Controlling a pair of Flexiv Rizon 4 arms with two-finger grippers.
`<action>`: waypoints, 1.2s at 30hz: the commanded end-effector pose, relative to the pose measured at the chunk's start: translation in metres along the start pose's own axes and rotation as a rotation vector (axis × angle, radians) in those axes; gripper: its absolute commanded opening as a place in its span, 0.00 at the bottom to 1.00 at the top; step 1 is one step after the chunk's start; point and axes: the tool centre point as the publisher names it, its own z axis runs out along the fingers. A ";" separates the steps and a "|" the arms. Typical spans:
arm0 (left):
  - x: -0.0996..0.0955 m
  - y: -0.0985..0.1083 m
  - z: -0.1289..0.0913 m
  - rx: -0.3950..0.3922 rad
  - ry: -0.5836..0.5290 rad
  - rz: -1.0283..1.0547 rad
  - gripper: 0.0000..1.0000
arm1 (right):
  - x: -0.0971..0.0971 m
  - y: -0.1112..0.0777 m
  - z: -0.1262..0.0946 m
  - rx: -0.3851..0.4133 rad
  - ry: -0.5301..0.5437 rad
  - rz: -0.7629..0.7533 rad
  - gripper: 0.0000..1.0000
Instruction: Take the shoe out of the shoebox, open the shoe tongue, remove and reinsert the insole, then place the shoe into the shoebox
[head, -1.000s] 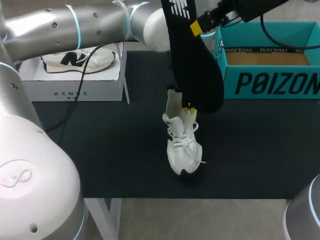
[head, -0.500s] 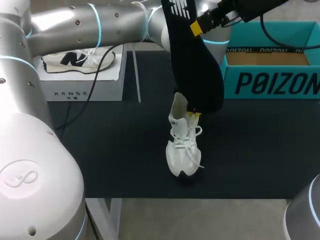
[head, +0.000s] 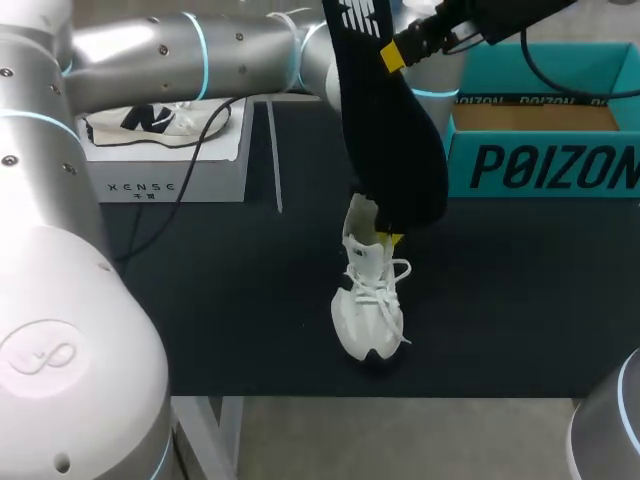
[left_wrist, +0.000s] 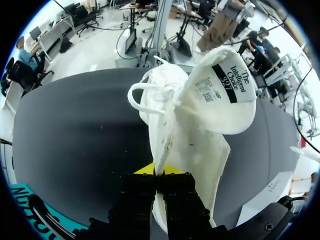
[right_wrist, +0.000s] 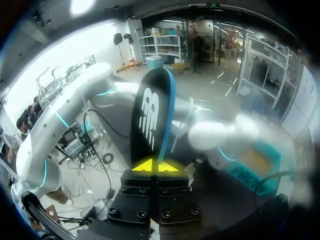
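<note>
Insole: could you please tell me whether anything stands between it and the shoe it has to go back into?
The left gripper may. The insole hangs from the right gripper, its lower end just over the shoe in the head view. The left gripper pinches the shoe at its opening, so it may crowd the entry.

The silver left arm (head: 200, 50) reaches in behind the white lace-up shoe (head: 368, 305). Its gripper (left_wrist: 159, 170) points down, fingers pinched on the shoe's tongue. The right gripper (head: 393, 55) is high above the shoe, fingers clamped on the hanging long black insole (head: 385, 140).
</note>
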 end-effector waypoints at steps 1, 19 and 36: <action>-0.002 -0.005 0.005 -0.011 0.011 -0.005 1.00 | 0.000 0.002 0.001 0.004 0.001 0.001 0.00; 0.034 0.007 -0.083 -0.192 -0.715 -0.210 1.00 | 0.000 0.002 0.001 0.004 0.001 0.001 0.00; 0.107 0.000 -0.102 0.231 -1.298 -0.196 1.00 | 0.000 0.002 0.001 0.004 0.001 0.001 0.00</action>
